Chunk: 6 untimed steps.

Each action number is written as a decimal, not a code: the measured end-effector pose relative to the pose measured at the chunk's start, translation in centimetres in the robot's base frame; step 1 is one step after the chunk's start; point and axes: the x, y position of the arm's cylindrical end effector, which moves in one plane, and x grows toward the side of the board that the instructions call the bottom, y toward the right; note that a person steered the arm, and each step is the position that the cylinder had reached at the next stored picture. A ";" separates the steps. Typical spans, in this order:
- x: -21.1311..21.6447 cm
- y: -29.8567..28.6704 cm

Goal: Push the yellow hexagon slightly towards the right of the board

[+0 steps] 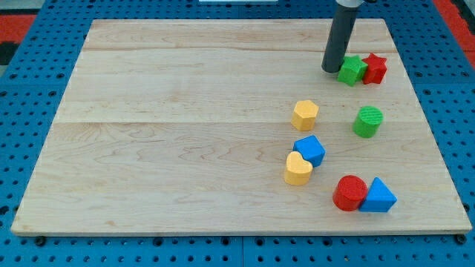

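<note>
The yellow hexagon (304, 115) lies on the wooden board (185, 133), right of the middle. My tip (331, 69) stands near the view's top right, above and to the right of the hexagon and well apart from it. The tip sits just left of a green block (352, 70), close to touching it. A red star (375, 68) lies against that green block's right side.
A green cylinder (367, 121) lies right of the hexagon. Below the hexagon a blue block (309, 150) touches a yellow heart-like block (297, 169). A red cylinder (349, 193) and a blue triangle (379, 196) sit together at the lower right.
</note>
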 end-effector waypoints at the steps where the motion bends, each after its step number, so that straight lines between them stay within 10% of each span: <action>1: 3.0 -0.3; 6: 12.2 -8.0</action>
